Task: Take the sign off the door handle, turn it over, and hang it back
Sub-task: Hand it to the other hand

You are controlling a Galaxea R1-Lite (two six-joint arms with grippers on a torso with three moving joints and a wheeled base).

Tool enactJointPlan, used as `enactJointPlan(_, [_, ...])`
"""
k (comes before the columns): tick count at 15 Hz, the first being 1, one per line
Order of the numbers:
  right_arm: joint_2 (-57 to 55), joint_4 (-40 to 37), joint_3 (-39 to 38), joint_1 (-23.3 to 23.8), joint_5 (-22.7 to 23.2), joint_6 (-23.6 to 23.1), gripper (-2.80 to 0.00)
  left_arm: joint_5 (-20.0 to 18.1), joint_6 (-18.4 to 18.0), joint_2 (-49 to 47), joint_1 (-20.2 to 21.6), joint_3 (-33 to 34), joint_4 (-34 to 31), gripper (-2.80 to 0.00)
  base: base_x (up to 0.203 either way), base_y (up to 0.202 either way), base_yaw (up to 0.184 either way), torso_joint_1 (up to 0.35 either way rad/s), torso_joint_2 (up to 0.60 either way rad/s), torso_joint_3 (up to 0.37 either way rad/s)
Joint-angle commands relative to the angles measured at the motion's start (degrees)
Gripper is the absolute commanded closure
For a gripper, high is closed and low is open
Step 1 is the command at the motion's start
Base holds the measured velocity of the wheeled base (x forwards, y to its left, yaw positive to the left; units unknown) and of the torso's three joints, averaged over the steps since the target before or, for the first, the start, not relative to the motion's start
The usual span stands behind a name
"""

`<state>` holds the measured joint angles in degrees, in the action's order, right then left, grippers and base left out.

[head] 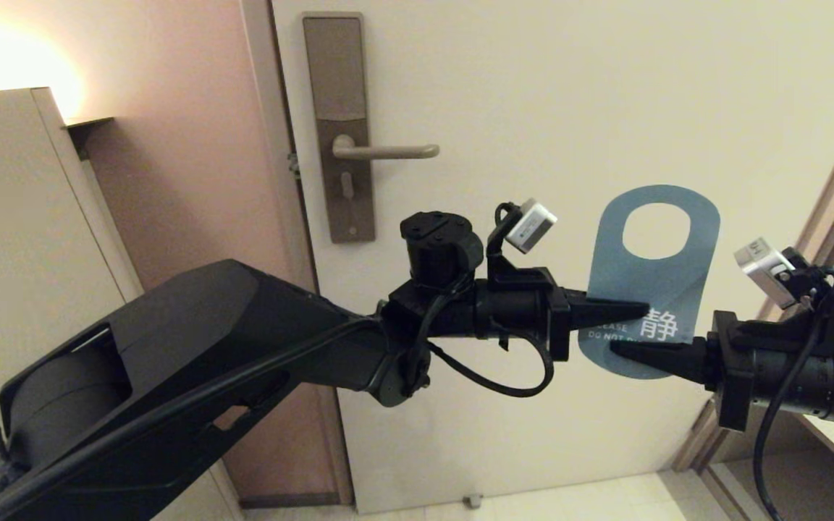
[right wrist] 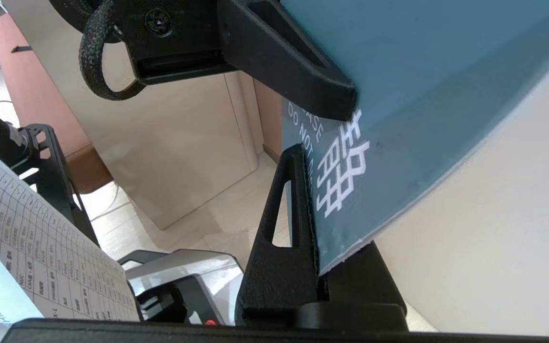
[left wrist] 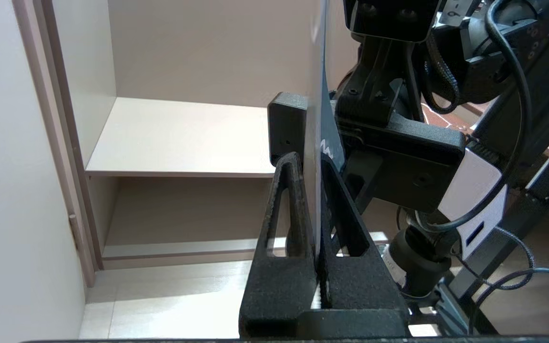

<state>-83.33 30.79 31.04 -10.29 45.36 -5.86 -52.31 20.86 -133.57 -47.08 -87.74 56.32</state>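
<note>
- Landmark is the door handle (head: 386, 150): bare right now, lever sticking out level from its tall backplate (head: 337, 126) on the door (head: 605, 94).
- The sign (head: 654, 278) is off it, held in the air down and to the right of the handle, teal side toward my head camera, oval hole at the top.
- My left gripper (head: 630, 311) comes in from below the handle and reaches to the sign's left edge. Jaws narrow, card sandwiched between them.
- My right gripper (head: 623, 350) comes from the far side, well right of the handle, and pinches the sign's bottom end just under the left one. Jaws clamped tight on the card.
- From the head, both grippers just look like black spikes overlapping the card, so you can't really see the pinch there.
- The left wrist view is where it shows: the sign (left wrist: 320, 119) goes edge-on between my fingers (left wrist: 291, 214), nearly touching both sides. Whether I'm really squeezing or only just closed around it, hard to say.
- Same view also shows a shelf recess (left wrist: 179, 138) that the head camera only partly catches.
- The right wrist view gives the teal face of the sign (right wrist: 398, 95) up close, white character and all, its edge slotted in my right fingers (right wrist: 286, 228), the left gripper's fingertip (right wrist: 303, 81) lying over it.
- A printed sheet (right wrist: 41, 247) shows only in that view too.
- The lettering is partly covered everywhere: I get the end of "PLEASE" and "DO NOT" and then a finger is in the way.
- The back of the sign isn't visible in any view.
</note>
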Motion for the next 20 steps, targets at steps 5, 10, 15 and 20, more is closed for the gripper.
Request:
enactJointPlan(5, [1.6,0.2,-1.1,0.0,0.2,-0.1,0.00,-0.4,0.5,-0.1,0.0,0.8,3.4,-2.80,0.000,0.000,0.000,0.000,0.00,0.000])
enactJointPlan(10, [2.8,0.2,-1.7,0.0,0.0,-0.2,0.00,-0.2,0.1,0.5,0.9,2.3,4.4,-2.80,0.000,0.000,0.000,0.000,0.00,0.000])
enactJointPlan(15, [3.1,0.4,-3.1,0.4,-0.6,-0.2,0.00,-0.3,-0.2,3.3,4.9,8.6,7.0,-2.80,0.000,0.000,0.000,0.000,0.00,0.000])
enactJointPlan(20, [2.8,0.9,-3.4,0.4,-4.5,-0.1,0.00,0.1,-2.3,8.6,9.7,17.5,7.8,-2.80,0.000,0.000,0.000,0.000,0.00,0.000])
